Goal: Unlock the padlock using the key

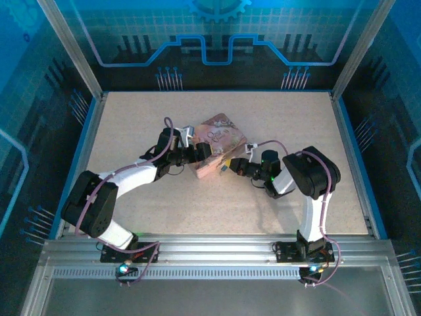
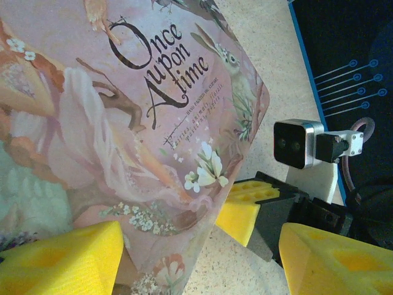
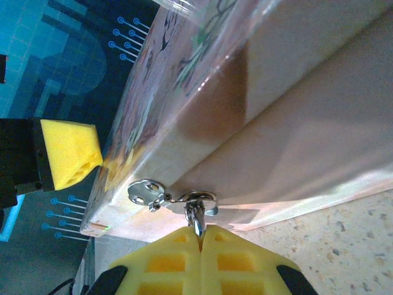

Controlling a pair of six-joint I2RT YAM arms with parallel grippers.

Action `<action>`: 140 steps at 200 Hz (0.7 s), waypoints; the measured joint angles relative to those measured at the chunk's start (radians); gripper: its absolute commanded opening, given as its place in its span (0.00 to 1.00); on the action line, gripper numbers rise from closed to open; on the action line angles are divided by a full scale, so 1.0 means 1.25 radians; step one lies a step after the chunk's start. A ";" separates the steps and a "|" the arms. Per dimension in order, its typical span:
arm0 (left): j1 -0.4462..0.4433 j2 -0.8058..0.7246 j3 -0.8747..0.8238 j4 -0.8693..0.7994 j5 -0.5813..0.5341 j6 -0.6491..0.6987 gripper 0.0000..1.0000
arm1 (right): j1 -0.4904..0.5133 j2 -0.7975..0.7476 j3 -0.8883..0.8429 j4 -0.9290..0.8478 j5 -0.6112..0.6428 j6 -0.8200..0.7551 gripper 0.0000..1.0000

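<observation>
pink box [image 2: 123, 153], mid-table [image 1: 276, 197]: lid printed "once upon a time" in dark script, with finer lines beneath too small to read; rabbit and white flowers pictured.
left arm [image 1: 125, 181]: bent in from the left; left gripper [image 2: 196, 258] spread wide about 1 box corner, holding nothing.
right arm [image 1: 309, 174]: folded in from the right; right gripper [image 3: 200, 236] pads pressed together on a thin silvery sliver, apparently the key [image 3: 196, 218], at the hasp [image 3: 147, 192] loop.
padlock: cannot be told from the hasp metal.
</observation>
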State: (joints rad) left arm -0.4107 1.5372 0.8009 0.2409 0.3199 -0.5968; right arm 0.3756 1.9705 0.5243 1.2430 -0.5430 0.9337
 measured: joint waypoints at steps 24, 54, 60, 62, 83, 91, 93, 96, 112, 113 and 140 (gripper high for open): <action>0.000 0.002 0.000 0.004 0.006 -0.003 0.70 | -0.009 -0.017 -0.016 -0.003 0.023 0.007 0.00; 0.000 0.009 0.000 0.019 0.014 -0.005 0.70 | -0.014 -0.023 -0.022 -0.006 0.040 0.015 0.00; 0.000 0.010 0.000 0.020 0.014 -0.005 0.70 | -0.014 -0.023 -0.022 -0.006 0.042 0.016 0.00; 0.000 0.011 0.000 0.021 0.014 -0.005 0.70 | -0.014 -0.023 -0.022 -0.006 0.043 0.017 0.00; 0.000 0.011 0.000 0.023 0.015 -0.005 0.70 | -0.014 -0.023 -0.022 -0.009 0.043 0.016 0.00; 0.000 0.011 0.000 0.023 0.015 -0.005 0.70 | -0.013 -0.024 -0.022 -0.012 0.044 0.016 0.00; 0.000 0.011 0.000 0.023 0.015 -0.005 0.70 | -0.013 -0.025 -0.022 -0.013 0.044 0.015 0.00; 0.000 0.011 0.000 0.023 0.015 -0.005 0.70 | -0.013 -0.026 -0.022 -0.015 0.044 0.013 0.00; 0.000 0.011 0.002 0.020 0.015 -0.005 0.70 | -0.011 -0.033 -0.022 -0.026 0.050 0.009 0.04; 0.000 0.011 0.002 0.019 0.015 -0.005 0.70 | -0.011 -0.034 -0.022 -0.026 0.050 0.009 0.04; 0.000 0.011 0.011 0.002 0.014 -0.002 0.70 | -0.012 -0.037 -0.028 -0.028 0.045 0.002 0.09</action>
State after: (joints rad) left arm -0.4110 1.5509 0.8146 0.2436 0.3378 -0.5999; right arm 0.3611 1.9240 0.4896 1.2079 -0.4866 0.9360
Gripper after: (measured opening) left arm 0.700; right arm 0.079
